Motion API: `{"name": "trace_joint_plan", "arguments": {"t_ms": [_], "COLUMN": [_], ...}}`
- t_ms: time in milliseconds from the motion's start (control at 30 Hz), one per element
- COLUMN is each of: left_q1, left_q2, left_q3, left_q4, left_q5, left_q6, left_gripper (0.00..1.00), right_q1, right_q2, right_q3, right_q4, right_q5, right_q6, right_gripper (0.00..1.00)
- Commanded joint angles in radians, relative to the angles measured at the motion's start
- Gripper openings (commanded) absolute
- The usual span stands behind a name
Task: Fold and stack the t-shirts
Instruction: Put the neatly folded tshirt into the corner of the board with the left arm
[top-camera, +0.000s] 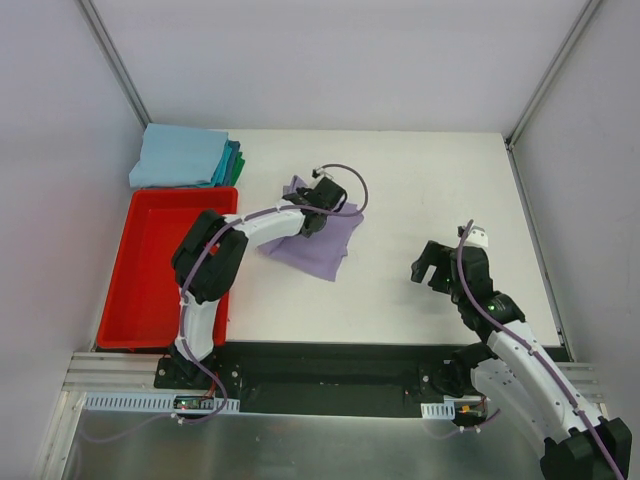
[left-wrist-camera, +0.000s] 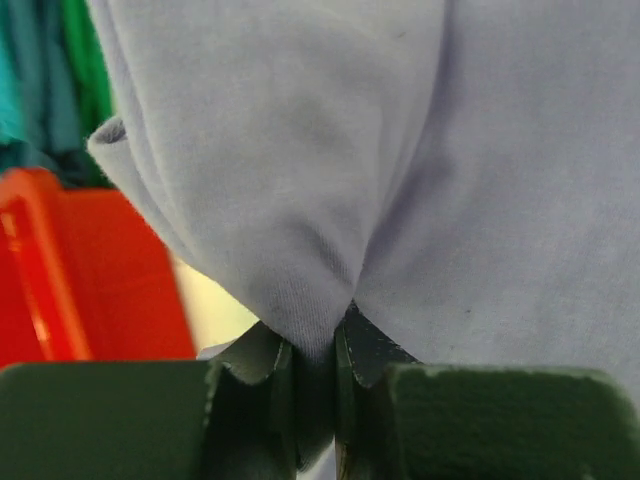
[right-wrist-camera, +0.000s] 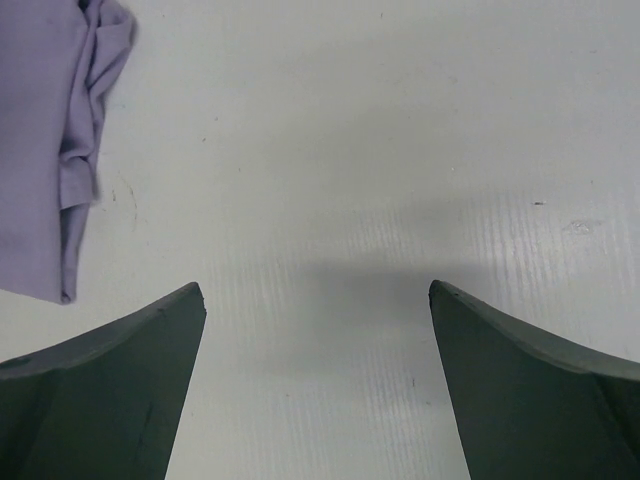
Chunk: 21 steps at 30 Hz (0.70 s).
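A lavender-purple t-shirt (top-camera: 322, 250) lies crumpled on the white table, left of centre. My left gripper (top-camera: 318, 205) is over its far edge and shut on a pinched fold of that cloth (left-wrist-camera: 300, 150), with the fold caught between the jaws (left-wrist-camera: 315, 350). A stack of folded t-shirts (top-camera: 185, 157), light blue on top with teal and green edges showing, sits at the far left corner. My right gripper (top-camera: 432, 265) hovers open over bare table to the right, nothing between its fingers (right-wrist-camera: 315, 300). The lavender shirt's edge (right-wrist-camera: 40, 150) shows at the left of the right wrist view.
A red plastic bin (top-camera: 160, 265) stands along the left side of the table, just near of the folded stack; its red wall (left-wrist-camera: 90, 270) shows in the left wrist view. Grey walls enclose the table on three sides.
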<state>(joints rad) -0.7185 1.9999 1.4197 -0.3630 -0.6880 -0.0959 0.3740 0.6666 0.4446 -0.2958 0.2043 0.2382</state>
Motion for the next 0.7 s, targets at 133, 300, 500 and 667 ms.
{"name": "trace_joint_plan", "arguments": {"t_ms": [133, 300, 500, 667], "left_q1": [0.194, 0.247, 0.309, 0.344], "left_q2": [-0.098, -0.101, -0.064, -0.072], "left_q3": [-0.047, -0.067, 0.002, 0.057], "left_q4": [0.402, 0.729, 0.857, 0.794], "left_q5": [-0.078, -0.119, -0.09, 0.005], "left_q6": [0.525, 0.852, 1.002, 1.006], "left_gripper": [0.0, 0.0, 0.0, 0.0], "right_q1": [-0.012, -0.015, -0.021, -0.024], "right_q2": [-0.002, 0.025, 0.054, 0.076], "right_q3": [-0.001, 0.002, 0.014, 0.02], "right_q4": [0.014, 0.021, 0.021, 0.021], "right_q5": [0.049, 0.055, 0.066, 0.072], "right_q6": [-0.028, -0.037, -0.048, -0.053], "right_gripper": [0.96, 0.96, 0.96, 0.96]}}
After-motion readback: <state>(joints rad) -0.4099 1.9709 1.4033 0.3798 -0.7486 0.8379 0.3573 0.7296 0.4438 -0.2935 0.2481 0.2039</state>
